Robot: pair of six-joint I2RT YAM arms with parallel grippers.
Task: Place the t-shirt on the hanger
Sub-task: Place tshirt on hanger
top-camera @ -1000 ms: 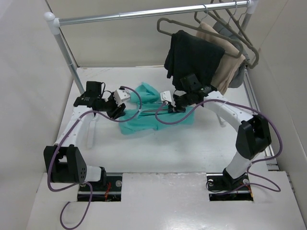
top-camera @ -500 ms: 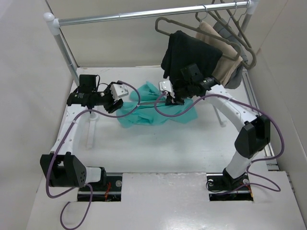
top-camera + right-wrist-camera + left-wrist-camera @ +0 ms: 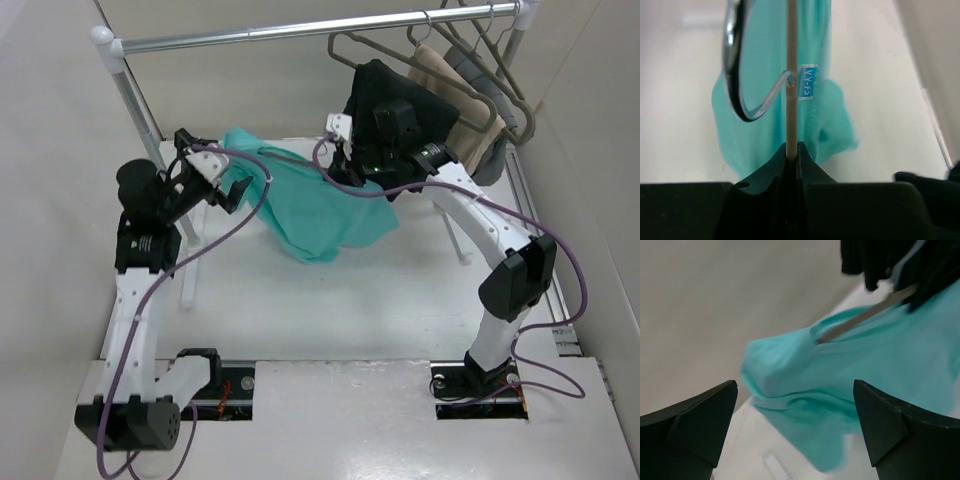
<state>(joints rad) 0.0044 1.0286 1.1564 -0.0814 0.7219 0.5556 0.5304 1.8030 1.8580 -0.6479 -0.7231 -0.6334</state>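
The t-shirt (image 3: 310,205) hangs in the air over the far half of the table (image 3: 350,320), nearer the far-left corner than the right edge, bunched and drooping between my two grippers. I cannot tell whether its lowest fold clears the table. From my left wrist I see one arm of the hanger (image 3: 867,314) running into the neck opening. From my right wrist the hanger shows edge on as a thin upright line, the wire hook (image 3: 735,60) curling off to one side and the blue neck label (image 3: 808,82) just beside it. I judge the shirt is threaded on one side, but its near shoulder slumps in a lump instead of sitting over the hanger's end.

My right gripper (image 3: 791,150) is pinched tight on the hanger and carries the whole load. My left gripper (image 3: 228,188) is spread as wide as it goes and holds nothing, with the slumped shoulder fold just ahead of it.

To do this well, I would hold my right hand level so the hanger neither swings nor tips. I would then bring my left in on that shoulder seam, take a single layer of cloth, and draw it outward and down over the hanger's end. The pull should be gentle, because a hard tug could drag the collar off. I should also mind the black garment (image 3: 400,105) just behind my right wrist and the rail (image 3: 300,27) above.
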